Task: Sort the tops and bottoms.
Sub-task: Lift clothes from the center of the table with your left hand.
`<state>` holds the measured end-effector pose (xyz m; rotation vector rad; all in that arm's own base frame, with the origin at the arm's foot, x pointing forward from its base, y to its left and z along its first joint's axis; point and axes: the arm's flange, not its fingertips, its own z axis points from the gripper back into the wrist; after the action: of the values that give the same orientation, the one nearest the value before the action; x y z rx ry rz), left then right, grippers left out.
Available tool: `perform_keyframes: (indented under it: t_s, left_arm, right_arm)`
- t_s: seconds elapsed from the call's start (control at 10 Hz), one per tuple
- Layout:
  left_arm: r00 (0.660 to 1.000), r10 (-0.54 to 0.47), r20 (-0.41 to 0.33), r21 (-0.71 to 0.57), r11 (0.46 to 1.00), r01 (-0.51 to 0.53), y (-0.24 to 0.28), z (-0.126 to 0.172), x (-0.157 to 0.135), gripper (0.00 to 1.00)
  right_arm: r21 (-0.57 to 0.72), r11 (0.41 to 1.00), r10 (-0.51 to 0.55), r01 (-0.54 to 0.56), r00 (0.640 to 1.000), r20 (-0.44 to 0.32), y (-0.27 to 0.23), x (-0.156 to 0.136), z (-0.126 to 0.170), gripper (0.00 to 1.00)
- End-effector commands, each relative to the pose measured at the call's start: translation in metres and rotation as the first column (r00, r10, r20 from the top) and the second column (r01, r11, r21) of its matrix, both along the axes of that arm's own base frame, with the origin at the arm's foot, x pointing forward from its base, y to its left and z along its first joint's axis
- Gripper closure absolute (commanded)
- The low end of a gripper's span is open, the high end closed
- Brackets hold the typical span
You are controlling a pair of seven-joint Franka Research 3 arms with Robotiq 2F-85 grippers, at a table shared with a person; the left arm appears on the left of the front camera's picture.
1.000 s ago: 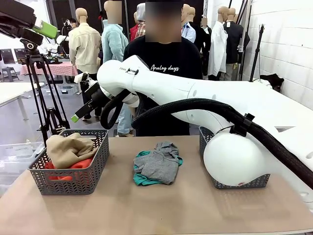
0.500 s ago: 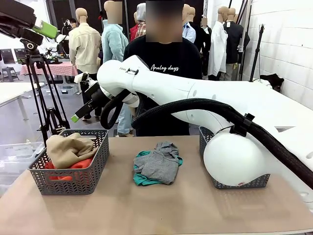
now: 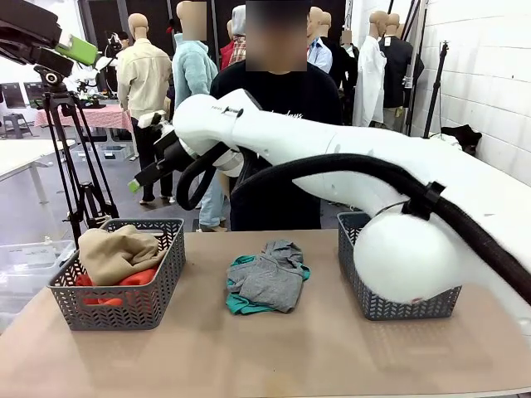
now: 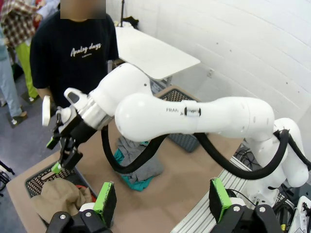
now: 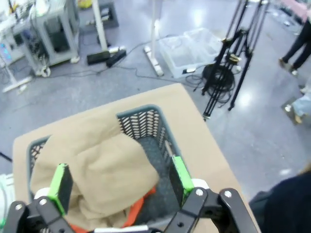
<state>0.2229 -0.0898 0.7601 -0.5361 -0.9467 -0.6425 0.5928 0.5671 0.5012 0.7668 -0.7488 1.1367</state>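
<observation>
Presently, the right gripper [image 3: 135, 184] hangs wide and empty above the basket [image 3: 124, 311] at frame left, which holds the tan T-shirt [image 3: 112, 253] over the orange-red T-shirt [image 3: 137, 278]. The left gripper [image 4: 163, 200] is likewise wide and empty. The grey T-shirt [image 3: 270, 278] lies on the teal T-shirt [image 3: 239, 307] at frame centre. Recommendation: pinch the grey top fold only and lift straight, leaving teal down.

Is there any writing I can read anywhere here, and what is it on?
"Analog days": white script on the chest of the person's black T-shirt.
Smaller line just under it: too small to read.
Small dark print on the white right arm: too blurred to read for sure.
</observation>
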Motion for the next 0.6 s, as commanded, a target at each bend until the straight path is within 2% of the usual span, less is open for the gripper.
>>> perform_keyframes:
  t_s: [0.0,0.1,0.4,0.5]
  left_arm:
    - [1.0,-0.025,-0.002,-0.009,1.0,0.025,0.001,0.0,0.0,0.0]
    - [1.0,-0.025,-0.002,-0.009,1.0,0.025,0.001,0.0,0.0,0.0]
    - [1.0,-0.025,-0.002,-0.009,1.0,0.025,0.001,0.0,0.0,0.0]
    - [1.0,-0.025,-0.002,-0.009,1.0,0.025,0.001,0.0,0.0,0.0]
  right_arm:
    - [0.074,0.994,-0.084,0.085,0.996,-0.017,-0.096,-0.074,-0.008,0.0]
    - [0.071,0.99,-0.121,0.124,0.992,-0.036,-0.124,-0.091,-0.008,0.0]
    - [0.005,0.989,-0.146,0.149,0.978,-0.152,-0.197,-0.142,-0.014,0.0]
    - [-0.014,0.977,-0.213,0.214,0.961,-0.174,-0.221,-0.159,-0.02,0.0]
